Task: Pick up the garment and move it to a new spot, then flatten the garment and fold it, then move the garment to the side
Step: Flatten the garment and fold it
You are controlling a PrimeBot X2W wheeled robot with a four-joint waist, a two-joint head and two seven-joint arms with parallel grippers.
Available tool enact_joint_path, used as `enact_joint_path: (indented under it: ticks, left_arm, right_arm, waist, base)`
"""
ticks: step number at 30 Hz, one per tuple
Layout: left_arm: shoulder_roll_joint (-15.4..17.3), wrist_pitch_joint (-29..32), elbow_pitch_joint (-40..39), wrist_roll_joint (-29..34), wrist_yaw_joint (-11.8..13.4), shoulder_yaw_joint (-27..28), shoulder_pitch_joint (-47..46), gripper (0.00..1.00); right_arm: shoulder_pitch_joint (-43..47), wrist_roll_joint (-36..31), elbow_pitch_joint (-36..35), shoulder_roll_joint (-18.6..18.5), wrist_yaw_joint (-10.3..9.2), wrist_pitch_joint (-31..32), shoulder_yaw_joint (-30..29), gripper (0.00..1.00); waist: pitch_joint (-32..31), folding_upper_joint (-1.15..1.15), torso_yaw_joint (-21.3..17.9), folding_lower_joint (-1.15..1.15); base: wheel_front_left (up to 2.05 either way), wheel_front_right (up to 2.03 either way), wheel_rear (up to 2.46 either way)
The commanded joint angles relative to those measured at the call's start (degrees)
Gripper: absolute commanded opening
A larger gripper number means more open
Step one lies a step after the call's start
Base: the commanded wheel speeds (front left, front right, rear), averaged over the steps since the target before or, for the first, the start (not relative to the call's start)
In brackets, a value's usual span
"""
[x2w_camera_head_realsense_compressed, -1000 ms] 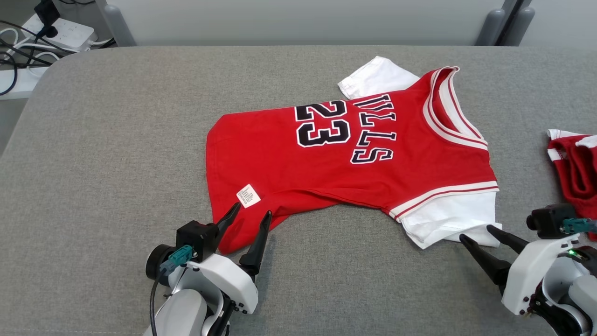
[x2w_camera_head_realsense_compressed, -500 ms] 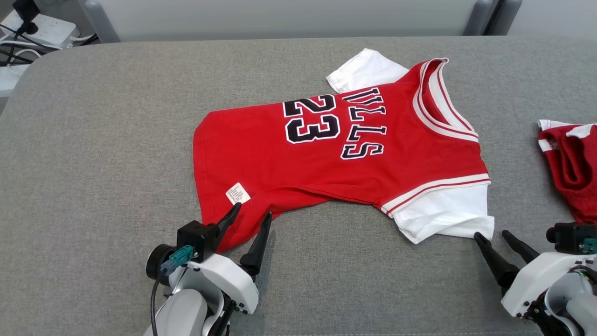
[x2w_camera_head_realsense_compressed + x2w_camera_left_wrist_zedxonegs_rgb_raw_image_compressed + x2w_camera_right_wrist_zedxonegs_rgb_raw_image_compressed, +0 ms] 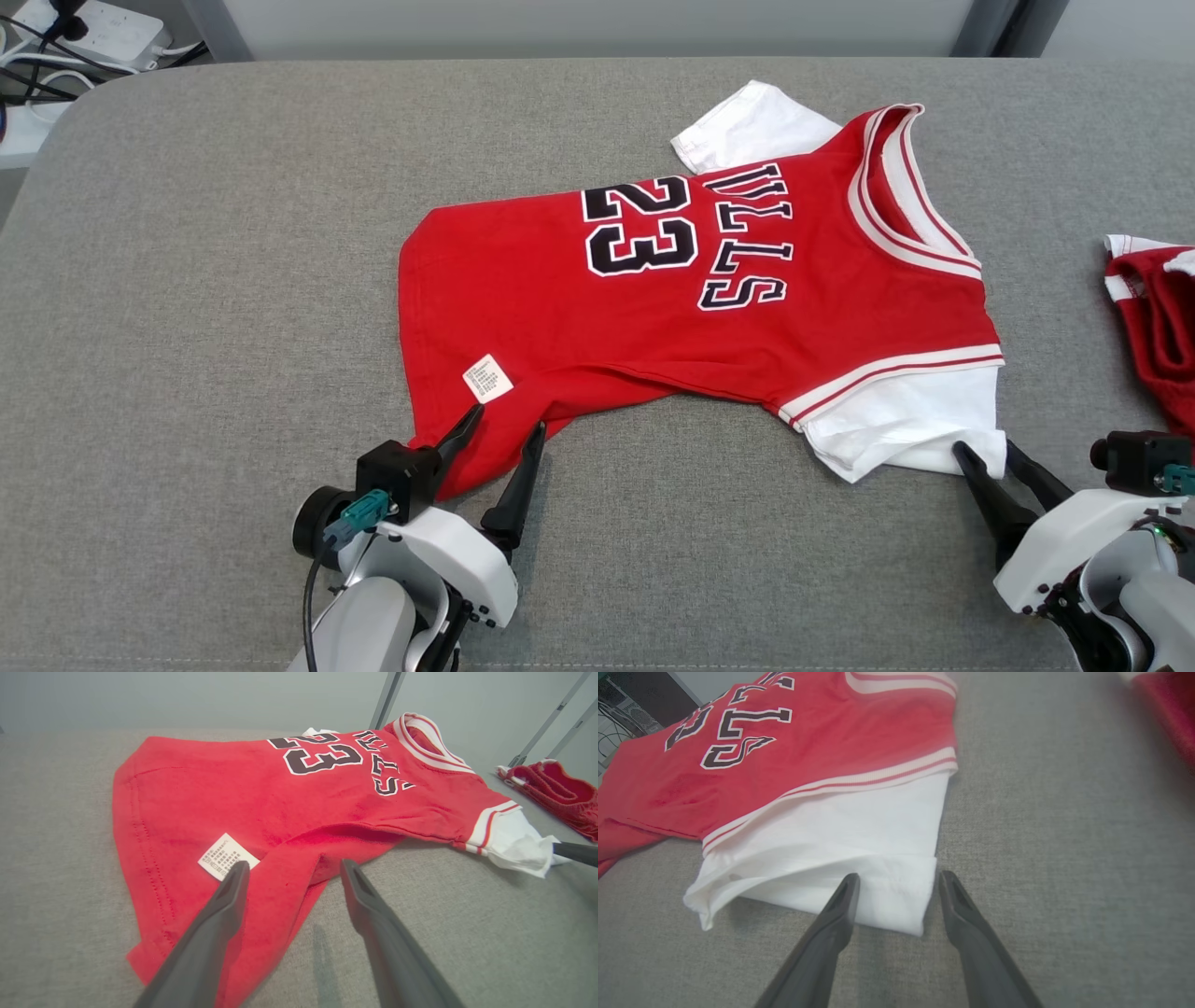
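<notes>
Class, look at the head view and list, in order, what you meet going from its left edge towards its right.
White power strip → left gripper → black number 23 → right gripper.

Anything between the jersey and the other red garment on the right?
No. In the head view, the stretch of grey cover between the jersey and the red garment is bare.
</notes>
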Motion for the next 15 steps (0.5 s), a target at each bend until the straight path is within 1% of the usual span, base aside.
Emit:
enact_joint_path:
  ticks: [1, 3, 4, 5, 6, 11, 15]
  left_arm:
    - [0.47, -0.35, -1.28, 0.46, -0.42, 1.8, -1.77, 1.0]
    - [0.47, -0.35, -1.32, 0.45, -0.42, 1.91, -1.72, 1.0]
    - [0.47, -0.35, -1.32, 0.44, -0.42, 1.95, -1.7, 1.0]
    - [0.47, -0.35, -1.3, 0.46, -0.42, 1.98, -1.68, 1.0]
    - [0.47, -0.35, -1.27, 0.46, -0.42, 2.0, -1.66, 1.0]
    - [0.47, -0.35, -1.18, 0.41, -0.42, 1.98, -1.7, 1.0]
    - [0.5, -0.35, -1.14, 0.42, -0.42, 2.09, -1.66, 1.0]
  right_arm:
    - [0.22, -0.72, -0.55, -1.24, 0.23, -1.04, 0.52, 0.48]
    - [0.14, -0.9, -0.91, -1.51, 0.23, -1.26, 0.82, 0.36]
    - [0.17, -0.84, -1.03, -1.66, 0.23, -1.32, 0.93, 0.24]
    - [0.19, -0.8, -1.12, -1.79, 0.23, -1.35, 1.08, 0.05]
    - [0.2, -0.7, -1.2, -1.89, 0.23, -1.38, 1.19, 0.0]
    - [-0.1, -0.78, -2.49, -2.43, 0.23, -2.01, 0.73, 0.0]
    - [-0.02, -2.72, -5.33, -3.73, 0.23, -2.49, -0.98, 0.0]
  waist:
    - [-0.03, 0.0, -0.02, 0.0]
    - [-0.08, 0.0, -0.15, 0.0]
    - [-0.11, 0.0, -0.25, 0.0]
    - [-0.15, 0.0, -0.35, 0.0]
    - [-0.18, 0.0, -0.45, 0.0]
    - [-0.44, 0.0, -0.94, 0.0]
    - [-0.79, 0.0, -1.19, 0.0]
  base:
    - [0.0, 0.0, 0.0]
    - [0.0, 0.0, 0.0]
    - [0.0, 0.0, 0.0]
    - [0.0, 0.0, 0.0]
    - [0.0, 0.0, 0.0]
    - [0.0, 0.0, 0.0]
    - [0.0, 0.0, 0.0]
